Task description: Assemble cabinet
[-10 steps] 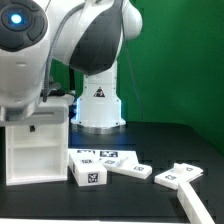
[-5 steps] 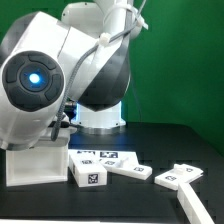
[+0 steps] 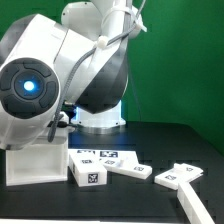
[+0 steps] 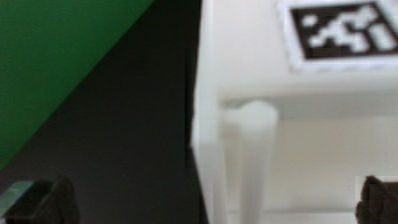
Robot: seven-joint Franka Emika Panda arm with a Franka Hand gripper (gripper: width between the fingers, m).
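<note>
- Exterior view's left: the white Franka arm [image 3: 45,95] fills the foreground and leans over the cabinet [image 3: 35,165], a large white box-shaped plastic body. The cabinet stands on the black table [image 3: 170,140], and the arm hides its upper part
- Just beside the cabinet's foot lies the first panel [image 3: 88,175], a small thick, box-shaped white plastic piece with a square black-and-white tag, loose on the table. Behind it lies the marker board [image 3: 100,154]
- Centre: the second panel [image 3: 130,168], flat, white and tagged, lies near the first and apart from the cabinet
- Exterior view's right: the third panel [image 3: 180,177], of the same kind, lies well apart from the cabinet, before the green backdrop [image 3: 185,60]
- Wrist view: the gripper [image 4: 206,205] has its dark fingertips [image 4: 36,200] spread wide and pinches nothing. Below it is a white face of the cabinet [image 4: 311,140], showing one printed tag [image 4: 347,35] and a long white rod with a rounded end [image 4: 253,118]. Whether a finger touches the cabinet cannot be told
- Progress, as a judgement: the body is upright and in place, but three panels lie unfitted, so most of the assembly appears to remain. Any part already fitted inside the cabinet is hidden from both views
</note>
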